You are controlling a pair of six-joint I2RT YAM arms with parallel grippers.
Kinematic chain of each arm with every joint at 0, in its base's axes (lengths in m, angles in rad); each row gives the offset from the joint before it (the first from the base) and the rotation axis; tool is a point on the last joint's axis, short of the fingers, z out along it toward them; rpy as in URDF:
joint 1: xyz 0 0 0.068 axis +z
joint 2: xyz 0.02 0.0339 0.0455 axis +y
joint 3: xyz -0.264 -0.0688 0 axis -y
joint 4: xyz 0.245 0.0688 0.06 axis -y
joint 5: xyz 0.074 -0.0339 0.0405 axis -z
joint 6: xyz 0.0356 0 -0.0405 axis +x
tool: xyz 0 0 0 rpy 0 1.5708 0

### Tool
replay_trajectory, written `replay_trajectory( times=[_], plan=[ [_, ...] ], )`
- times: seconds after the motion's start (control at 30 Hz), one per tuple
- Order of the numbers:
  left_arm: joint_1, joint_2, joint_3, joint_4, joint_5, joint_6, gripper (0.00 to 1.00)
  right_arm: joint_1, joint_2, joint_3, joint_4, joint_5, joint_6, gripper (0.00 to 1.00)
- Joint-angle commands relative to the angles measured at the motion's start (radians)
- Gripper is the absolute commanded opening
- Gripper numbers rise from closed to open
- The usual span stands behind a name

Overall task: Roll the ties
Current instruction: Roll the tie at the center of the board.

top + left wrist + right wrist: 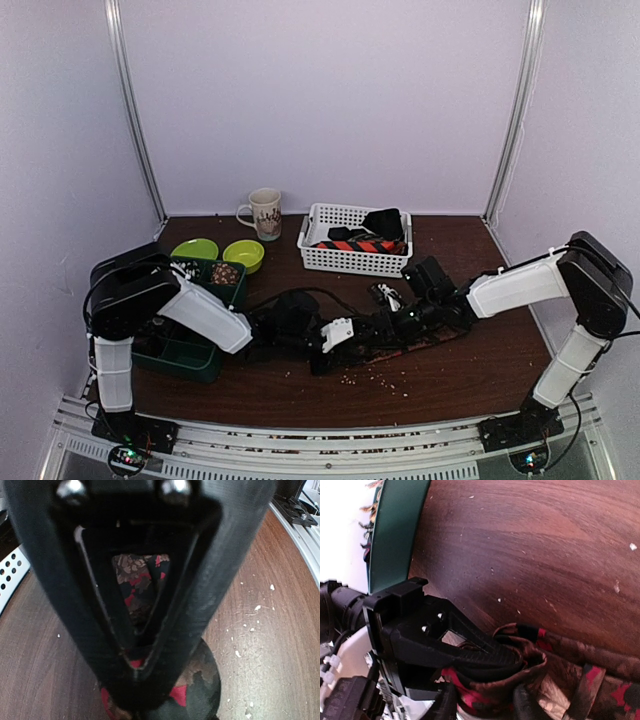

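1. The roll could spring open. The left gripper (137,666) is clamped narrow on the coiled end of the brown, red and black patterned fabric tie (600,677). The tie lies on the dark wooden table (480,375) between the two arms, and its flat tail runs off towards the right arm. The coil looks loose and lumpy, so easing that pinch would likely let the turns relax.
2. The right gripper (485,707) sits just beside the left one, with a finger on either side of bunched fabric. Only the bottom edge of its own view shows this, and I cannot tell whether it pinches or merely straddles the cloth. If it holds nothing, a turn of the left wrist may drag the tail rather than wind it.
3. The two grippers are close to touching. A wrist rotation in so tight a spot risks finger striking finger, or fabric snagging between them.
4. The unrolled tail passes beneath the right arm. If the arm pins it there, winding would tug the coil askew and give a cone, not a neat roll.
5. Pale crumbs (257,608) litter the wood near the coil and could get wound into it.
6. The dark green tray (395,535) stands near the left arm, and a wide swing might knock it.
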Motion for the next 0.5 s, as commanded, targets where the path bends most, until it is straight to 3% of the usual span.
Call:
replay_trajectory(
  times=[0.0,0.1,0.2,0.27,0.33,0.47],
  plan=[
    [-0.004,0.058,-0.026,-0.202,0.03,0.018,0.16,0.004,0.032,0.017,0.043,0.003,-0.001,0.29],
    [0.005,0.058,-0.026,-0.196,0.033,0.008,0.17,0.003,0.028,-0.008,0.041,-0.01,-0.008,0.22],
    [0.008,0.06,-0.024,-0.197,0.04,0.007,0.17,0.003,0.007,-0.037,0.049,-0.031,-0.011,0.41],
    [0.009,0.063,-0.022,-0.198,0.044,0.009,0.18,0.003,-0.011,-0.048,0.059,-0.037,-0.008,0.44],
    [0.009,0.064,-0.021,-0.195,0.049,0.009,0.18,0.003,-0.013,-0.044,0.051,-0.032,-0.016,0.37],
    [0.01,0.065,-0.023,-0.182,0.058,0.01,0.2,0.002,0.011,-0.019,0.022,-0.003,-0.036,0.07]
  ],
)
